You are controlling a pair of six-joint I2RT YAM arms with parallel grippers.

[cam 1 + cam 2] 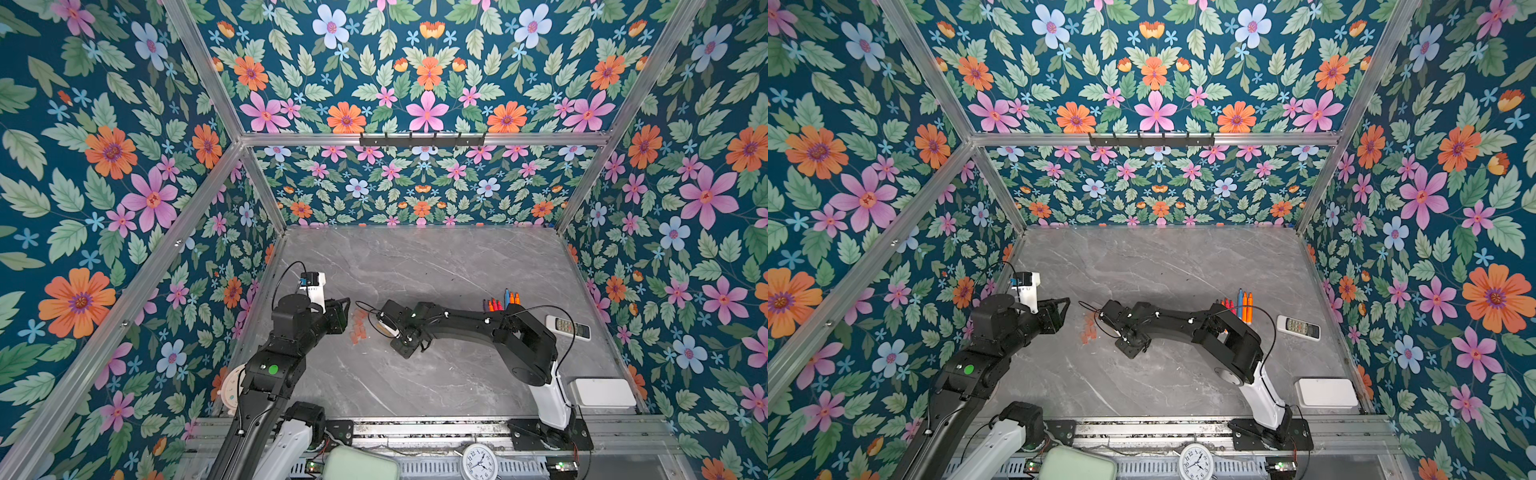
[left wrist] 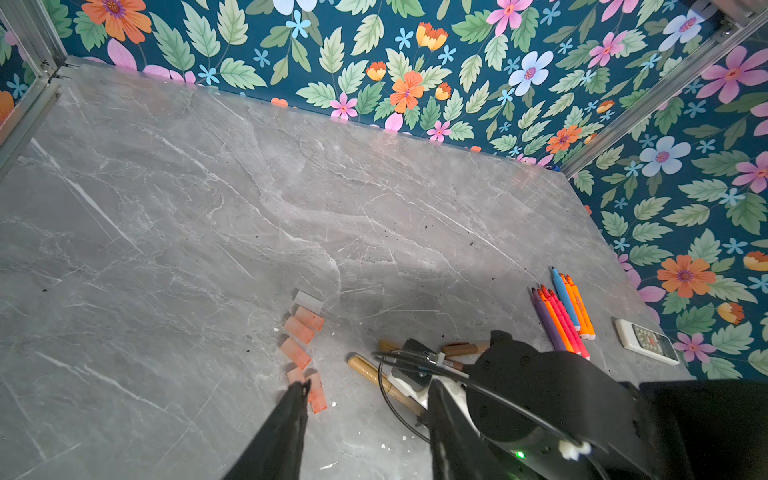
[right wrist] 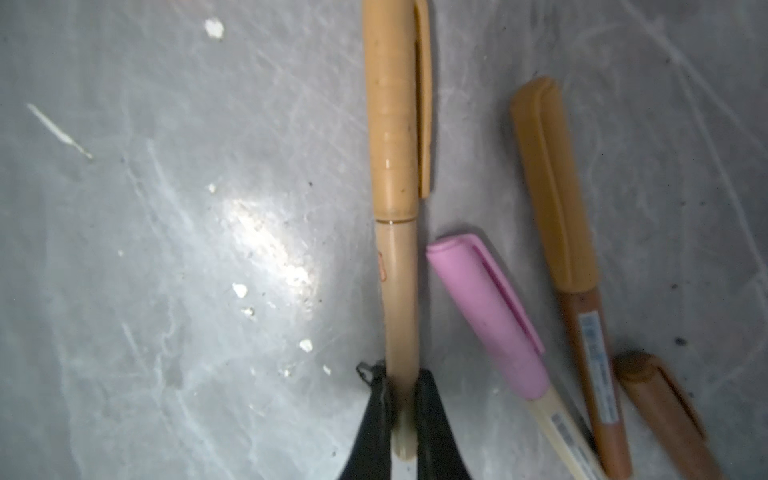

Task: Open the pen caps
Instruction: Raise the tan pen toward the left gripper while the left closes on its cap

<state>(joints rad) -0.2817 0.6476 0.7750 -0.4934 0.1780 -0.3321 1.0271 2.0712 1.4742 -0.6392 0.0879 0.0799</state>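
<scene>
Right gripper [image 3: 401,382]: you have it clamped on the tan plastic felt-tip pen [image 3: 397,299] near its tail, tan cap [image 3: 392,108] still on | Left gripper [image 2: 369,384]: jaws apart, holding nothing, beside the loose translucent orange-pink blocks [image 2: 299,332] | Uncapped coloured pens [image 2: 561,316]: bunched near the white remote control [image 2: 646,340].

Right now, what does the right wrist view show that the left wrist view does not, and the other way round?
Only the right wrist view: the right gripper shut on the tan pen, its cap still on, and a pink-capped pen beside it. Only the left wrist view: the loose orange-pink blocks, the bunch of coloured pens, the white remote. Both: the tan pen and the grey table.
</scene>
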